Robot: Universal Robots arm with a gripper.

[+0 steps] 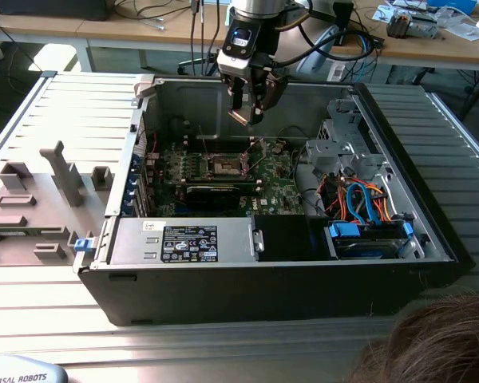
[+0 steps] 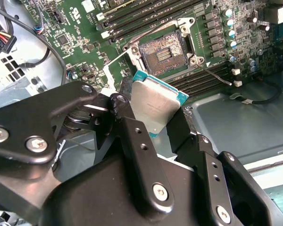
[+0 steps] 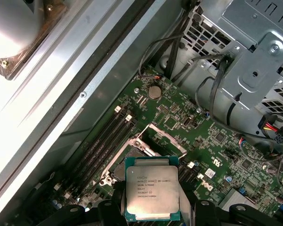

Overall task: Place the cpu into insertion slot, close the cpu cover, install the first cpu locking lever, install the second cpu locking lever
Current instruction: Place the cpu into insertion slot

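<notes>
My gripper [image 1: 246, 114] hangs inside the open computer case, above the motherboard [image 1: 271, 191], shut on the cpu [image 1: 239, 117]. In both wrist views the cpu [image 2: 155, 106] [image 3: 152, 193] is a silver-topped square chip with a green edge, clamped by its sides between black fingers [image 2: 132, 127]. The insertion slot [image 2: 162, 49] [image 1: 226, 166] lies below it, open, with its dark contact field showing. The cpu cover [image 3: 162, 136] stands raised at one side of the slot. A thin locking lever [image 2: 212, 75] sticks out beside the slot.
A black bar [image 1: 211, 191] lies just in front of the slot. A metal power supply box [image 1: 184, 239] and a drive cage with blue and orange cables [image 1: 367, 207] crowd the case's front and right. A person's hair [image 1: 439, 343] shows at the lower right.
</notes>
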